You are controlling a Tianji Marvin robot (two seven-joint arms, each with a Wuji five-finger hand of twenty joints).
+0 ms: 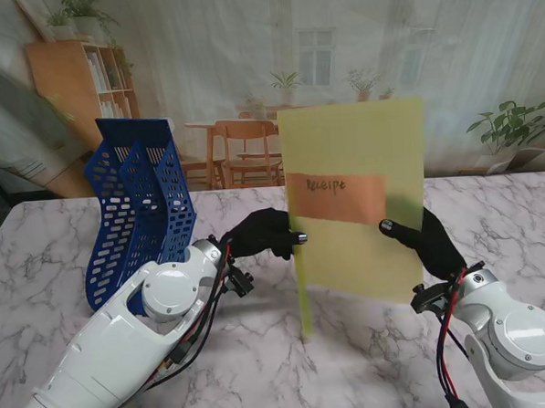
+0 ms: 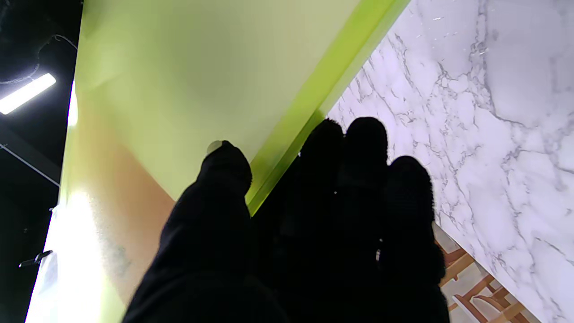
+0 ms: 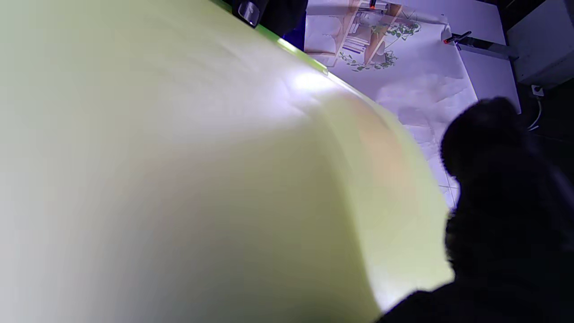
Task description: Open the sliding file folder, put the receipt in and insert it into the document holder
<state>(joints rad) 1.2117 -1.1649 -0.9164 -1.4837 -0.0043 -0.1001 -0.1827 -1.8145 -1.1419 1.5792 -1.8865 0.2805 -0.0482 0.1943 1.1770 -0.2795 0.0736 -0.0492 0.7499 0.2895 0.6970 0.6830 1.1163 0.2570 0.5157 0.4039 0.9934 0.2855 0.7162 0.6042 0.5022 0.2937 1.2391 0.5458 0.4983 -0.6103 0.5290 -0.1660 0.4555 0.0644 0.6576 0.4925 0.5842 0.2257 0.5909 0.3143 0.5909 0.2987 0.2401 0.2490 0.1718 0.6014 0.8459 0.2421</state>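
Stand view has the yellow-green sliding file folder held upright over the marble worktop, its broad face turned toward the camera. An orange receipt shows through the translucent cover as a band across the folder's middle, with handwriting on it. The folder's spine runs down its left edge, and that edge's lower corner hangs close to the worktop; whether it touches cannot be told.

The left hand, gloved in black, pinches the folder's spine edge at about the height of the receipt. Left wrist view confirms the grip: the thumb presses on the folder's face while the other fingers lie on the far side of the bright green spine.

The right hand, also in a black glove, holds the folder's opposite edge a little lower than the receipt, a fingertip lying on the front face. Right wrist view is nearly filled by the bowed, blurred folder sheet, with one dark finger beside it.

Left of the folder stands the blue mesh document holder, upright on the worktop and leaning back slightly, apart from the folder with the left hand between them.
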